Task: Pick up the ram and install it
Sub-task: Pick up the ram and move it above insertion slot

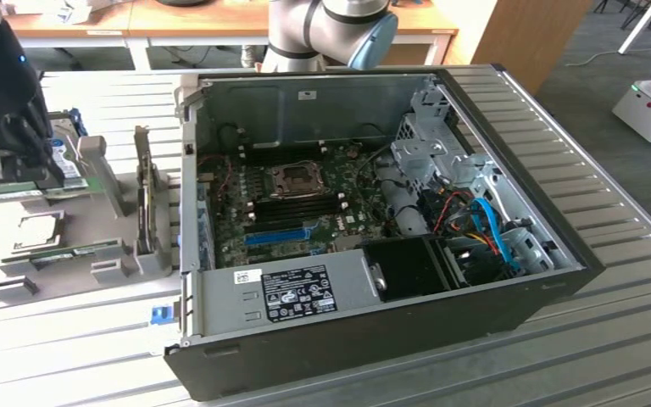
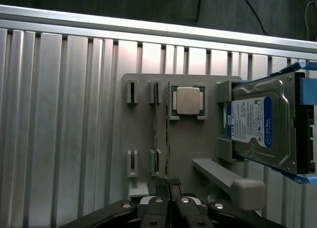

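My gripper [image 1: 16, 180] hangs at the exterior view's far left, above the grey parts holder [image 1: 99, 212]. It is shut on the ram [image 1: 3, 196], a thin green stick held level just under the fingers. In the wrist view the ram [image 2: 167, 139] appears edge-on, running away from the closed fingertips of the gripper [image 2: 170, 191] over the holder's narrow slots [image 2: 155, 161]. The open computer case [image 1: 552, 275] lies to the right, its motherboard showing a blue slot [image 1: 275, 235] and dark memory slots [image 1: 294, 208].
The holder also carries a second green stick [image 1: 77, 253], a processor chip [image 2: 188, 100], a hard drive [image 2: 262, 126] in a blue frame, and an upright dark card [image 1: 142, 199]. The slatted metal table [image 1: 597, 356] spreads all around. Cables and drive cages crowd the case's right side.
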Robot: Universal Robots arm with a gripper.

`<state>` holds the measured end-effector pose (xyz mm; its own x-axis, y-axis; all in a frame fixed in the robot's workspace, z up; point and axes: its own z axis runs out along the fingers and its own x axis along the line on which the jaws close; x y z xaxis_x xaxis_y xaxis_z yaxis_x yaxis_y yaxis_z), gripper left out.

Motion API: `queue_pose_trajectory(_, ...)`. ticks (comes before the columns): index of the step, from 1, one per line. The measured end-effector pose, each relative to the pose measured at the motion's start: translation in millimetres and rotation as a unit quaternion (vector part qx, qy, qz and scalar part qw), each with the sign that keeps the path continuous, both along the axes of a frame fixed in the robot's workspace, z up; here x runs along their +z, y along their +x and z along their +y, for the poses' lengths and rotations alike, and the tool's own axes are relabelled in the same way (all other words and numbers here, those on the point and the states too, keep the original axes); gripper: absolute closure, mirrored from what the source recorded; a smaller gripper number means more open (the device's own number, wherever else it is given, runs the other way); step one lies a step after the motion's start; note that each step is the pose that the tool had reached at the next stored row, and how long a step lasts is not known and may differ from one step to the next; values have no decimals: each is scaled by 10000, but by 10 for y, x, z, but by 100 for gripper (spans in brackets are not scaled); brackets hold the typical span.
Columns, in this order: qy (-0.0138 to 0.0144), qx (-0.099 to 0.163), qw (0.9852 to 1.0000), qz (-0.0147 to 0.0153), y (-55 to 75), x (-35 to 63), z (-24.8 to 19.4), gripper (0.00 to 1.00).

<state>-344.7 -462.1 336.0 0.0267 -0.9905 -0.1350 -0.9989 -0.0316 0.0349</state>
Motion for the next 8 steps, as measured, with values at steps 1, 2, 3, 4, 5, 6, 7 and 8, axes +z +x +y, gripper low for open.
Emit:
queue_pose_trajectory(1, 7, 0, 10000, 0, 3, 13, 0, 88)
queue_pose_trajectory(2, 15, 0, 10000, 0, 6, 27, 0, 88)
queue_pose_trajectory(3, 22, 0, 10000, 0, 9, 39, 0, 88)
queue_pose_trajectory(4, 29, 0, 10000, 0, 12, 52, 0, 88)
queue_pose_trajectory(5, 37, 0, 10000, 0, 15, 64, 0, 88)
queue_pose_trajectory(6, 46, 0, 10000, 0, 17, 74, 0, 88)
queue_pose_trajectory(7, 55, 0, 10000, 0, 20, 86, 0, 88)
queue_pose_trajectory(8, 65, 0, 10000, 0, 22, 97, 0, 88)
